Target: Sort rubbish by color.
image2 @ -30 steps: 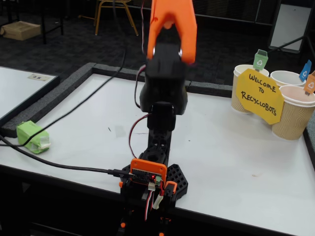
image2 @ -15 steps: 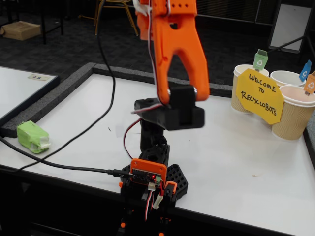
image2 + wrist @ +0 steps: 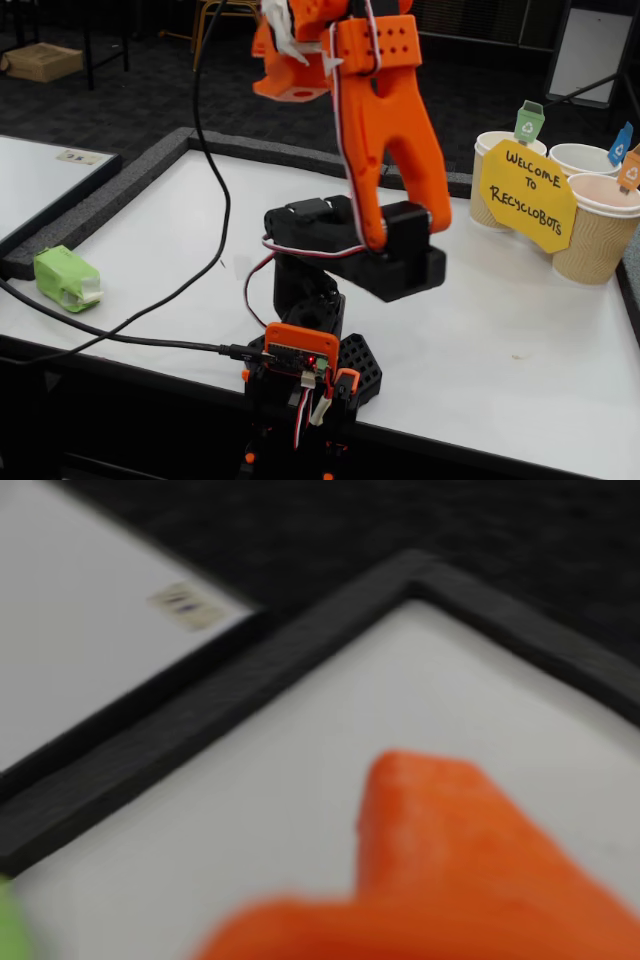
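Green lump (image 3: 66, 279) is sitting at about 9 o'clock on the white table (image 3: 500, 330) in the fixed view, near the left edge. It's lying flat, long axis running roughly 10 to 4. Gripper (image 3: 420, 780) is hanging high, with the lump just peeking in at 7 o'clock of the blurry wrist view, so I'm guessing a swing down-left. Can't tell how wide the jaws are.

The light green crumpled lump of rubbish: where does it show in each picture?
Fixed view: the light green crumpled lump lies at the far left on the white table, beside the dark raised border.
Wrist view: only a blurred green sliver at the bottom left corner.
Shared landmark: that dark border's corner.
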You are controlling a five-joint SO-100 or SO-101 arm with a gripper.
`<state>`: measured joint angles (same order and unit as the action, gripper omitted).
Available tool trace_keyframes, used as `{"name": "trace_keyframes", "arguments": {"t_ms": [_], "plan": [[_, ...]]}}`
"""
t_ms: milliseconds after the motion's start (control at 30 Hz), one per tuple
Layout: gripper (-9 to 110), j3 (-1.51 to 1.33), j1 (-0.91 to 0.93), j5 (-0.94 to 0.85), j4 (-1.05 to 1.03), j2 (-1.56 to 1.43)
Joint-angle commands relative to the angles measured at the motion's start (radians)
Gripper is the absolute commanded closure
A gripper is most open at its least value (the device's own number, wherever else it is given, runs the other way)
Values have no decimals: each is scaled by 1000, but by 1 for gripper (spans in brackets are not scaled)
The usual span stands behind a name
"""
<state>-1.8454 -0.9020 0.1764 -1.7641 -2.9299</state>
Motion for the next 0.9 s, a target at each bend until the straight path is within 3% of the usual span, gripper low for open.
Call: {"name": "trace_keyframes", "arguments": {"t_ms": [0, 500, 867], "plan": [[92, 15, -127, -5, 0, 5], [91, 71, -402, -8, 12, 594], [96, 92, -523, 0, 181, 1048]]}}
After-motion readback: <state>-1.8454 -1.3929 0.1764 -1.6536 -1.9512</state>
